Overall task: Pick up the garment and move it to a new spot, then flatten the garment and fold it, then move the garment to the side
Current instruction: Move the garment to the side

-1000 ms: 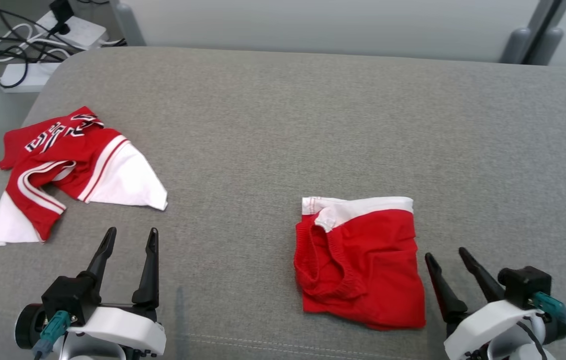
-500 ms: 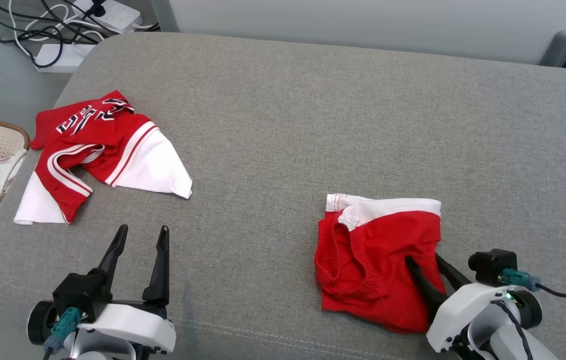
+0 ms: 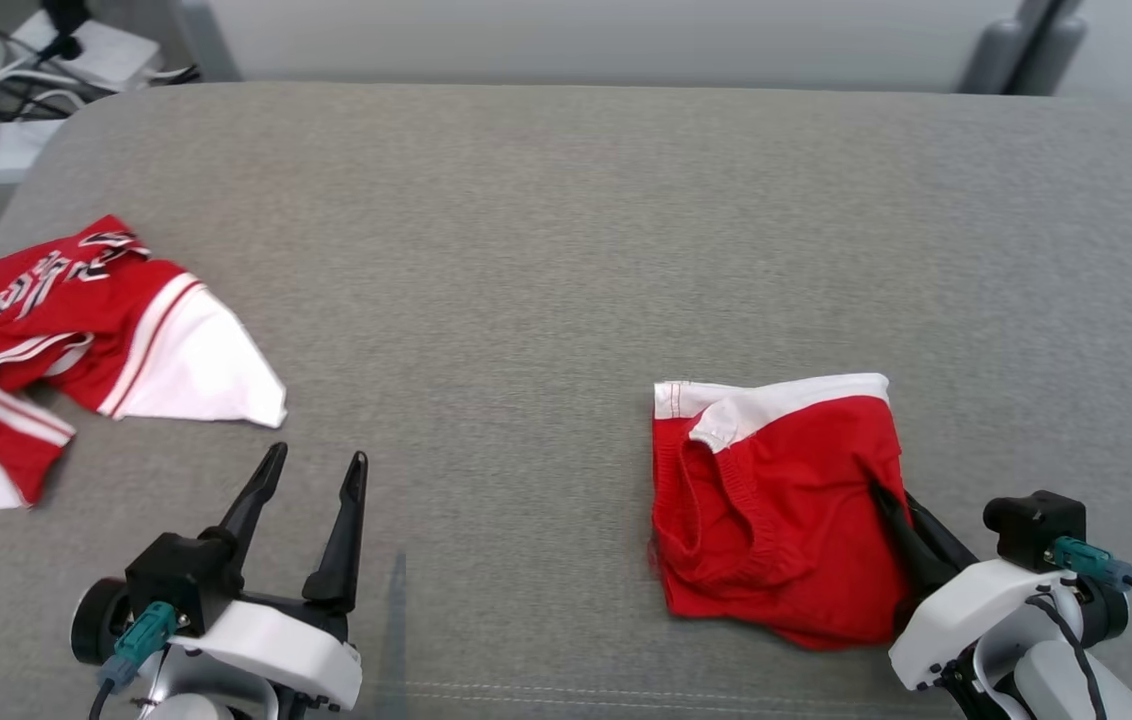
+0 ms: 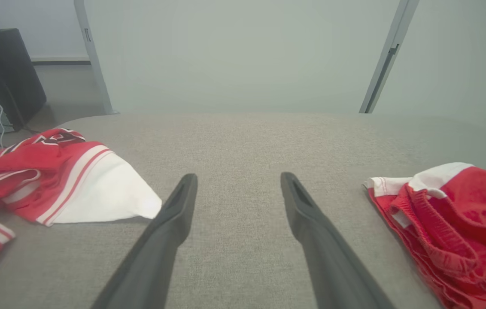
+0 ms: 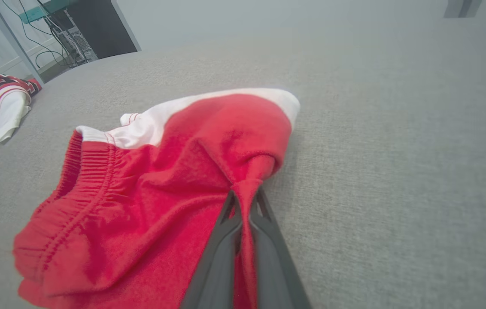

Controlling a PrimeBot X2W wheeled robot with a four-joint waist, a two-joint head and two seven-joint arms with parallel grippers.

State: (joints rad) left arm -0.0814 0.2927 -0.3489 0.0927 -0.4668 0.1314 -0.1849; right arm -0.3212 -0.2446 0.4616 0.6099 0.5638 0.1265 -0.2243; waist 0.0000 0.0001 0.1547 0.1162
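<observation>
The garment point(image 3: 776, 500) is a folded pair of red shorts with a white band, lying at the near right of the grey padded surface point(image 3: 566, 230). My right gripper point(image 3: 888, 497) is shut on its right edge, and a pinch of red cloth bunches between the fingers. In the right wrist view the shorts point(image 5: 153, 189) gather to a peak at the closed right gripper point(image 5: 245, 194). My left gripper point(image 3: 316, 456) stands open at the near left, nothing between its fingers. The left wrist view has the open left gripper point(image 4: 238, 177) over bare surface, with the shorts point(image 4: 449, 223) off to its right.
A crumpled red and white jersey point(image 3: 76, 340) lies at the left edge of the surface, just beyond my left gripper; I also see the jersey point(image 4: 54, 180) in the left wrist view. Cables and a power strip point(image 3: 16, 70) lie on the floor at the far left.
My right gripper has gone forward onto the shorts' right edge and shut on the cloth. The left gripper stays open but has moved a little to the right. The head camera has swung.
</observation>
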